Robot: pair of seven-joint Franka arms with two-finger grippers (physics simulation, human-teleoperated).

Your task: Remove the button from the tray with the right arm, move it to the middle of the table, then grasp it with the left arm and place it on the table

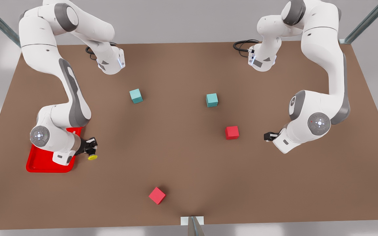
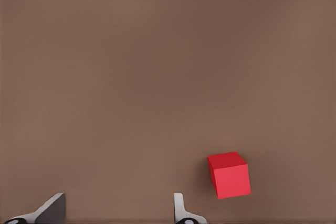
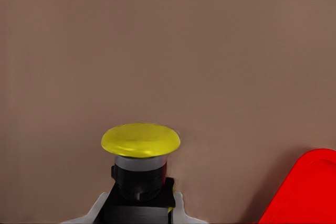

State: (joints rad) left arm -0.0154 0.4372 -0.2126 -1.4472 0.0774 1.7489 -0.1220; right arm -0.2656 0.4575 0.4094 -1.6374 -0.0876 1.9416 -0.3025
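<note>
Now, nearest the front edge of the table (image 1: 189, 170) a red cube (image 1: 157, 195) sits alone. Further in, at the front view's left, the right claw (image 1: 91, 149) is clamped on the button (image 1: 92, 156), black body between the fingers, yellow cap sticking out; it is just past the tray (image 1: 41, 164) rim, above bare table. Opposite, the left claw (image 1: 269, 136) waits, fingers spread wide, holding nothing, with a second red cube (image 1: 232, 132) just beside it. Two teal cubes (image 1: 136, 96) lie beyond.

Risks, as I judge them: the grip is on the small body only, so a quick swing toward centre could twist or drop it. At handover, little free surface is left for the left claw, and its approach could nudge the nearby red cube.
</note>
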